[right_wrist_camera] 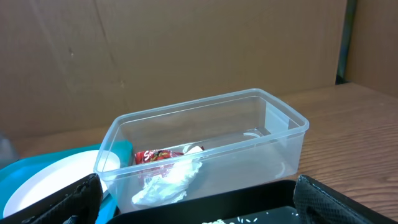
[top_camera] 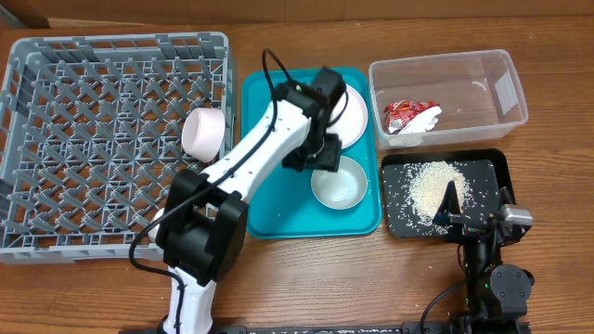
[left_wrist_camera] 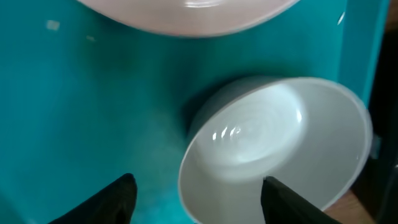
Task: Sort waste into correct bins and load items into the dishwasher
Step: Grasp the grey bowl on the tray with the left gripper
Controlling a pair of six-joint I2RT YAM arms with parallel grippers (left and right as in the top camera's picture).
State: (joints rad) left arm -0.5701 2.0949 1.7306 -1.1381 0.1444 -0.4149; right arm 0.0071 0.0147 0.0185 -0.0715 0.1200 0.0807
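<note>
The small white bowl [top_camera: 337, 186] sits on the teal tray [top_camera: 278, 209], in front of a white plate [top_camera: 351, 116]. My left gripper [top_camera: 317, 160] is open just above the bowl's far rim. In the left wrist view only the bowl's left rim lies between the spread fingers [left_wrist_camera: 199, 186], which do not grip it. A second white round dish [top_camera: 204, 133] stands on edge at the right side of the grey dish rack [top_camera: 83, 139]. The red-and-white wrapper [top_camera: 408, 116] lies in the clear tub [top_camera: 506, 93]. Rice grains [top_camera: 432, 184] lie in the black tray [top_camera: 492, 172]. My right gripper [top_camera: 452, 209] is open and empty over that tray. No chopsticks show.
The right wrist view shows the clear tub [right_wrist_camera: 273, 124] with the wrapper [right_wrist_camera: 165, 155] inside, the black tray's rim [right_wrist_camera: 205, 202] and the plate's edge [right_wrist_camera: 50, 177]. A cardboard wall stands behind the table. My left arm crosses the teal tray's left half.
</note>
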